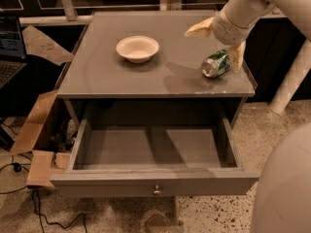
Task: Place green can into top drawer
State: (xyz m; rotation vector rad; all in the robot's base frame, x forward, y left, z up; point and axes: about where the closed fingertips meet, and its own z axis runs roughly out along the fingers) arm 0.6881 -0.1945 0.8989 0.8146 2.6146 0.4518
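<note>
Hovering over the back right part of the cabinet top, your gripper [214, 48] has its 2 tan fingers [198, 29] spread wide. 1 points left across the surface, the other points down toward the right edge, and they grip nothing.

The green can [216, 63] lies on its side right under that spread, silver end facing you, just beside the lower finger. Whether that finger touches it, I cannot tell. The can sits close to the right edge of the cabinet top [107, 74] and a little back from the front edge, so your margin on that side is thin.

Look left: the cream bowl [137, 48] stands upright near the middle of the top, well apart from the can, with bare surface between the 2.

Below the front edge, the top drawer [97, 185] stands pulled out toward you. Its grey bottom shows from wall to wall, and its round knob [156, 190] sits at the centre of the front panel. The opening spans nearly the whole width of the cabinet.

Left of the cabinet, a cardboard box [36, 130] leans with its flaps out, and cables [29, 198] trail over the speckled floor [214, 217]. At lower right, the robot's pale body [286, 188] fills the corner, near the drawer's right front corner.
</note>
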